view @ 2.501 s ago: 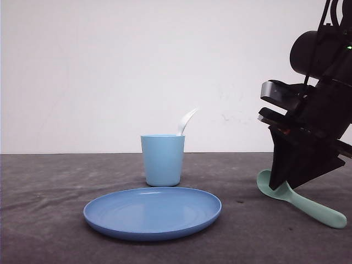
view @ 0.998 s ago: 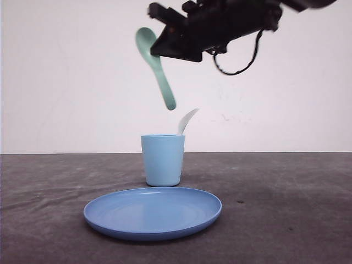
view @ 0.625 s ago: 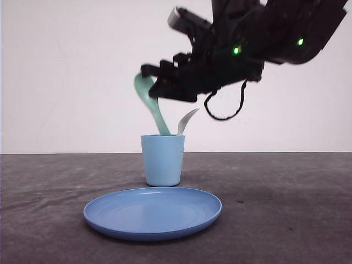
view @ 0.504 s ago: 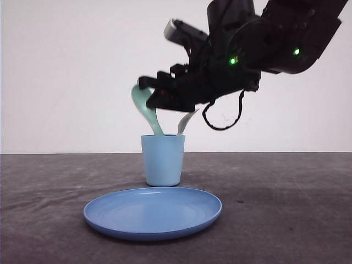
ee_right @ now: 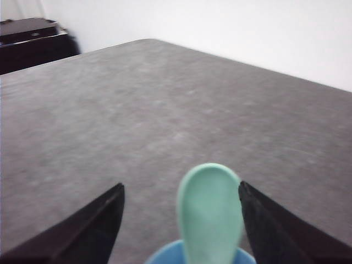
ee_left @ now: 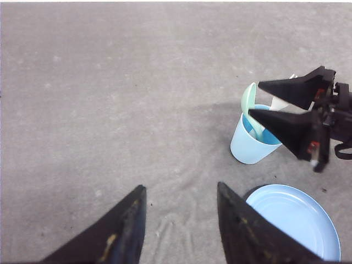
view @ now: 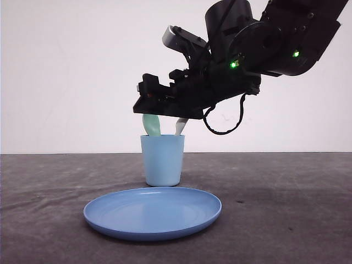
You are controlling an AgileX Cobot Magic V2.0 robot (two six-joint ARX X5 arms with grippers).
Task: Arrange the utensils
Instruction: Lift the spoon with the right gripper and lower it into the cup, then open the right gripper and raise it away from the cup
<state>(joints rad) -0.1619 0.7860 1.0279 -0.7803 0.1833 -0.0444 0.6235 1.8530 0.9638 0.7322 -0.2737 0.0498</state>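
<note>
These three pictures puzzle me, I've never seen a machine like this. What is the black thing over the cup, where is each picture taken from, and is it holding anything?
It is a robot with two arms, each ending in two fingers. One picture looks forward across the table; the other two come from cameras on each wrist, with dark wedge-shaped fingers at the bottom. The black thing is the right gripper, above the light blue cup. A mint-green spoon stands in the cup, bowl up, between the spread fingers, which appear to have let go. A white spoon is in the cup too. A round blue plate lies on the grey table in front of the cup. The left gripper hangs open, holding nothing.
</note>
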